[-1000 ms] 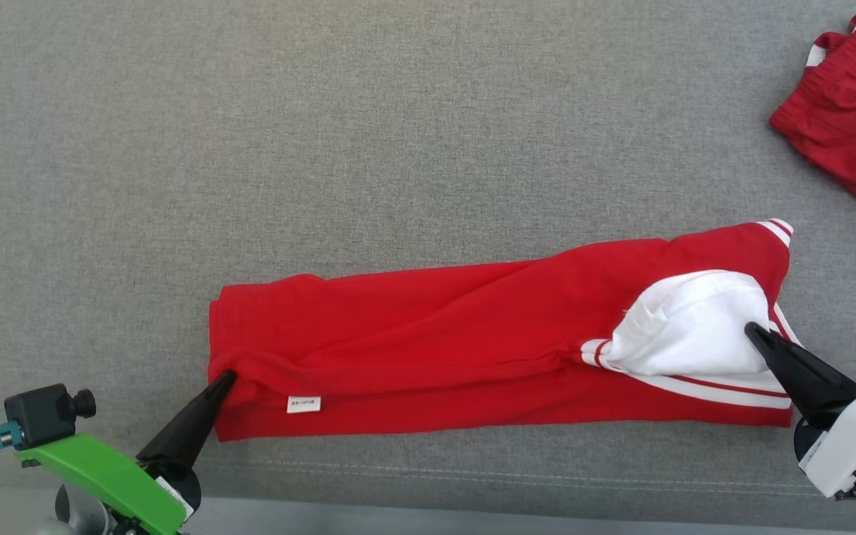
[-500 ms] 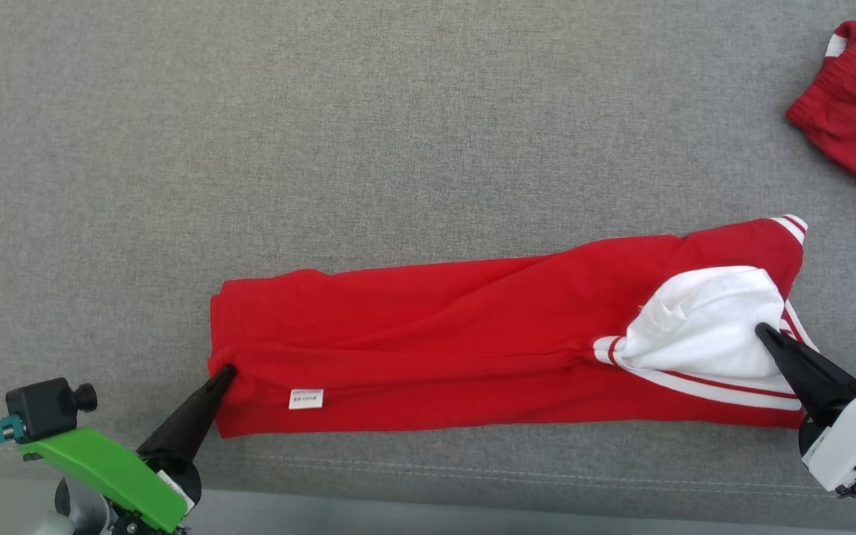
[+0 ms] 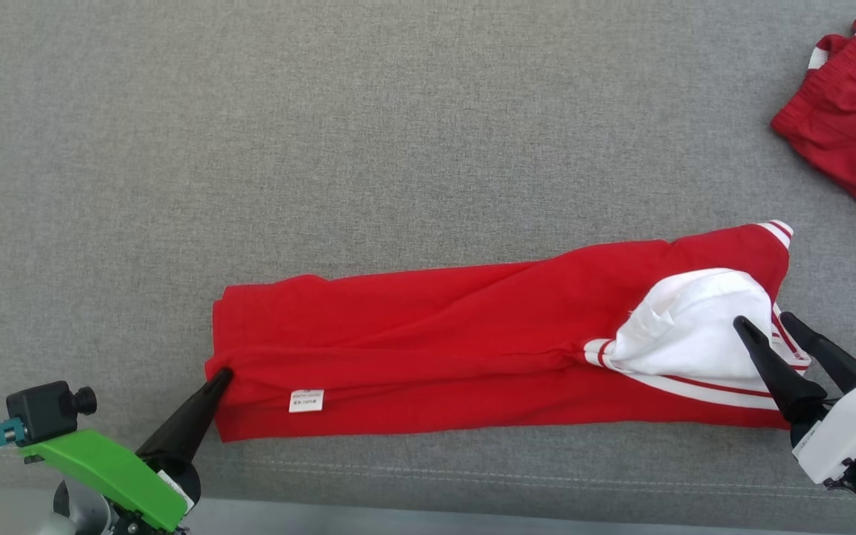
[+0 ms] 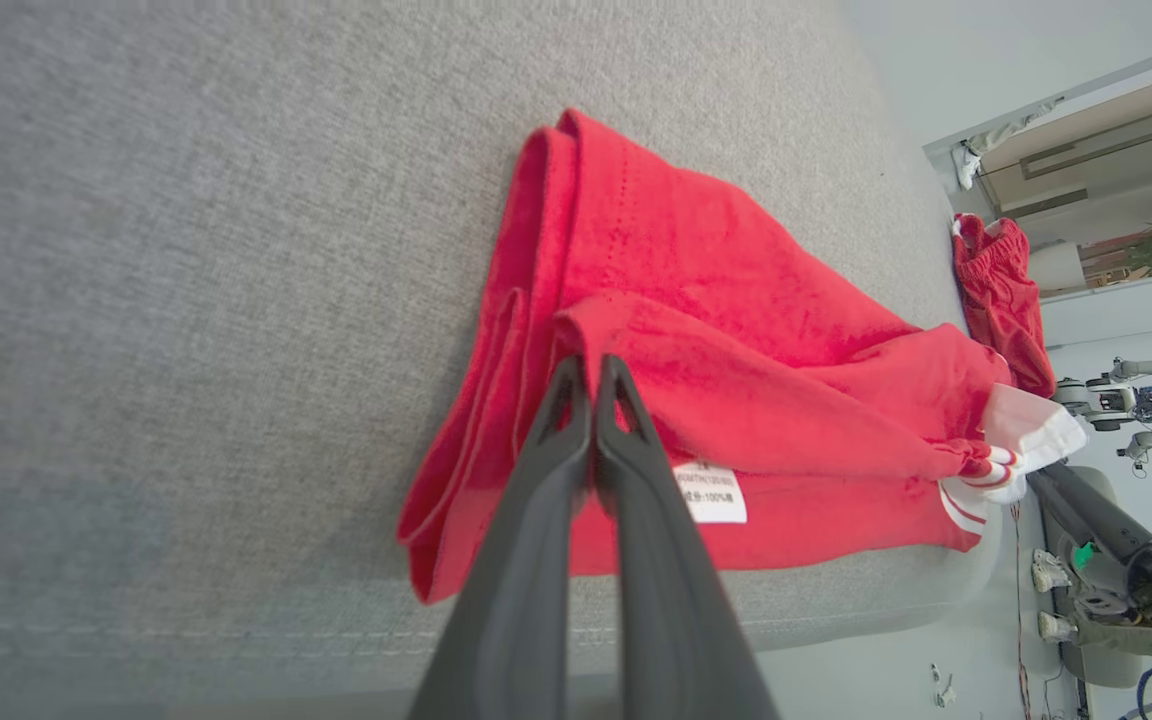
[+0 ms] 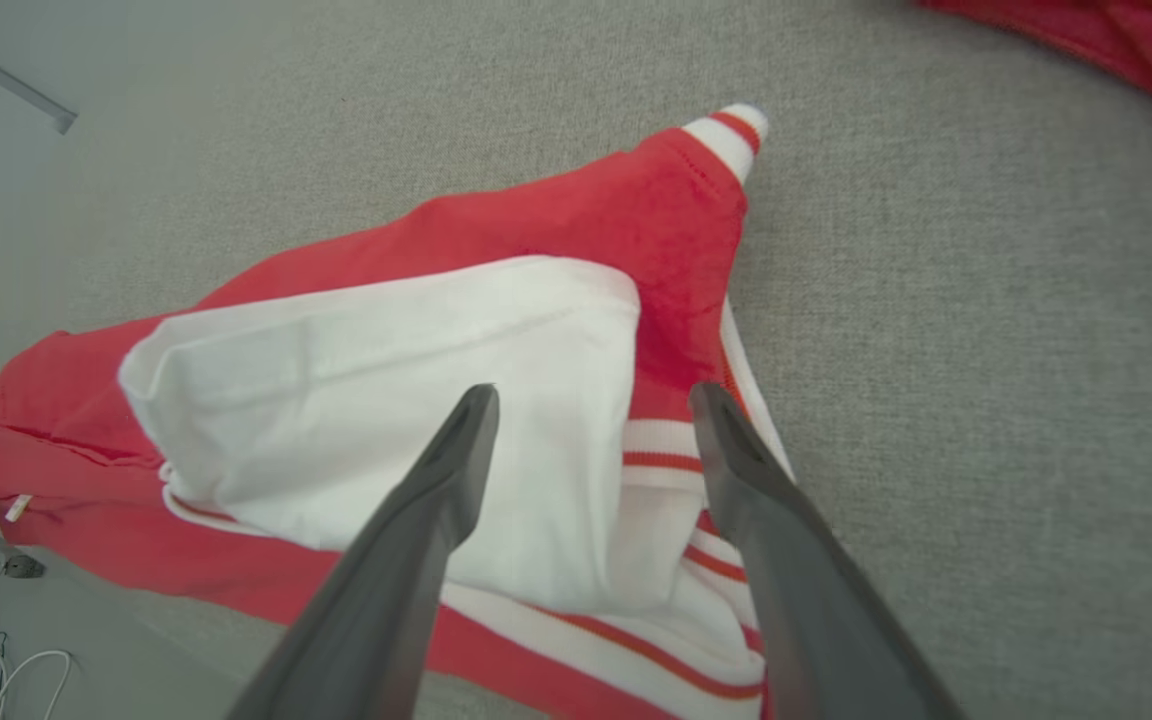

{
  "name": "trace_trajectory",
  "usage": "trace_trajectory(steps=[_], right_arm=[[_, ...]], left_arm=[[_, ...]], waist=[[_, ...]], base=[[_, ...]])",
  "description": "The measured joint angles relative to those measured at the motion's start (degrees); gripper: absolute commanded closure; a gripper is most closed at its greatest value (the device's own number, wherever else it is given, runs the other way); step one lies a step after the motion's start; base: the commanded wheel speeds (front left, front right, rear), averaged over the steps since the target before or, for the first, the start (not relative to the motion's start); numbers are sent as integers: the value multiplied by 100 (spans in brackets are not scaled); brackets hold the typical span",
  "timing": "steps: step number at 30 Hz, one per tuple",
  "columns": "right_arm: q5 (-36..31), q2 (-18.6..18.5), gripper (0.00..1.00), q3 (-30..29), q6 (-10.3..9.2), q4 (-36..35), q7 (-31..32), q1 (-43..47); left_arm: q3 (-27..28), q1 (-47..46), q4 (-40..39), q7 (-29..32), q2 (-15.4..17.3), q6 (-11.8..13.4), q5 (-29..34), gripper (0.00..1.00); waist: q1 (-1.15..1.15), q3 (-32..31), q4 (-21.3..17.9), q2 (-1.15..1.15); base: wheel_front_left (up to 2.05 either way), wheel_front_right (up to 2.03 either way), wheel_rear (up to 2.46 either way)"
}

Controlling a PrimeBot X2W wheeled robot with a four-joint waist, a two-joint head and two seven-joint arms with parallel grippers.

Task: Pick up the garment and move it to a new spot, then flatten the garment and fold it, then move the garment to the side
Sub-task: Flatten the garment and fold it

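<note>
A red garment (image 3: pixel 435 349) with a white sleeve (image 3: pixel 695 334) and striped cuffs lies folded in a long band across the grey cushion. My left gripper (image 3: pixel 224 374) is shut on its left end, pinching a red fold (image 4: pixel 616 340) near a small white label (image 4: pixel 711 492). At the right end my right gripper (image 3: pixel 762 321) stands open, its two fingers (image 5: pixel 456 450) straddling the white sleeve (image 5: pixel 386 400) and striped edge (image 5: pixel 676 470), gripping nothing.
A second, darker red garment (image 3: pixel 851 111) lies at the far right of the cushion (image 3: pixel 324 148). The cushion's front edge with its seam (image 3: pixel 472 475) runs just below the garment. Other robots (image 4: pixel 1136 400) stand in the room beyond.
My right gripper has opened and let go of the white sleeve end. The left gripper keeps its pinch on the left end. The head view shifted slightly.
</note>
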Motion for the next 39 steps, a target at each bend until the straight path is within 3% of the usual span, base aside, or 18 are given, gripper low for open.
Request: trace_trajectory(steps=[4, 5, 6, 7, 8, 15, 22, 30, 39], right_arm=[[0, 110, 0, 38, 1, 4, -98, 0], [0, 147, 0, 40, 1, 3, -133, 0], [0, 177, 0, 36, 0, 2, -170, 0], [0, 204, 0, 31, 0, -2, -219, 1], [0, 235, 0, 19, 0, -8, -269, 2], [0, 493, 0, -47, -7, -111, -557, 112], [-13, 519, 0, -30, -8, -189, -657, 194], [754, 1268, 0, -57, -98, -197, -857, 658], [1129, 1608, 0, -141, 12, 303, -1128, 856]], left_arm=[[18, 13, 37, -102, -12, 0, -1, 98], [34, 25, 46, -154, -13, 0, -1, 84], [62, 47, 59, -198, -13, 0, -1, 62], [85, 74, 79, -244, -12, 0, -1, 20], [107, 98, 105, -298, -12, 0, -1, 0], [268, 416, 144, -532, 2, 0, -30, 0], [297, 691, 26, -622, 1, 0, -86, 0], [367, 792, -143, -753, -19, 104, 123, 0], [414, 873, -474, -816, -177, 377, 686, 0]], waist=[[0, -131, -35, 0], [0, -167, -49, 0], [0, -203, -65, 0], [0, -239, -82, 0], [0, -278, -101, 0], [0, -561, -239, 0], [0, -714, -452, 0], [0, -759, -541, 0], [0, -688, -555, 0]], base=[[0, 0, 0], [0, 0, 0], [0, 0, 0], [0, 0, 0], [0, 0, 0], [0, 0, 0], [0, 0, 0], [0, 0, 0], [0, 0, 0]])
